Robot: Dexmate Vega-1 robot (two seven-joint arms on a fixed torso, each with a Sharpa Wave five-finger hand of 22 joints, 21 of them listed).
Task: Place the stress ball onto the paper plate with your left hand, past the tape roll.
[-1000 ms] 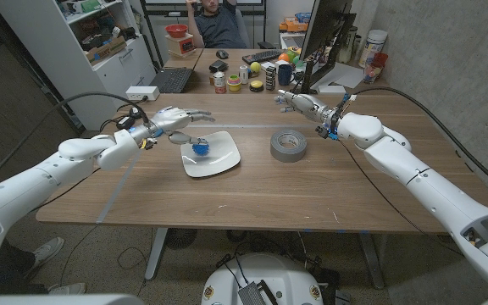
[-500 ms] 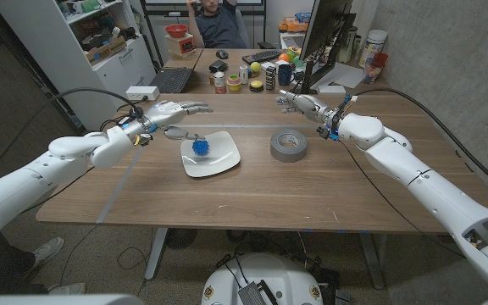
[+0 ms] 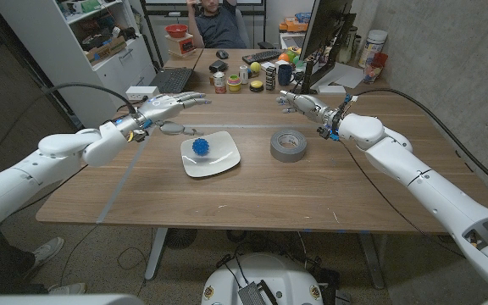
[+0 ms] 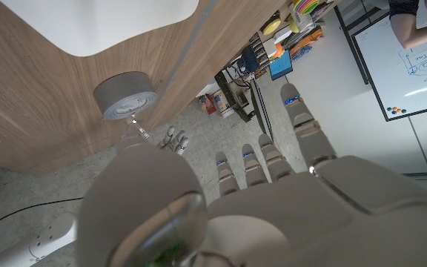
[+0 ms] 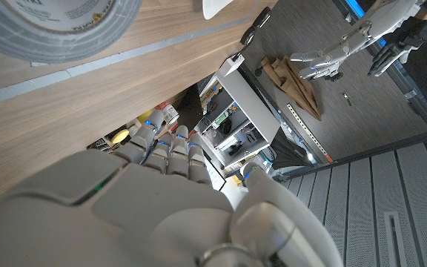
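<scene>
Stress ball (image 3: pixel 200 146) on paper plate (image 3: pixel 223 158)

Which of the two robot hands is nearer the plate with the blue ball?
The left hand: it hovers open just beyond the plate holding the ball. The right hand is farther off, past the tape roll.
</scene>
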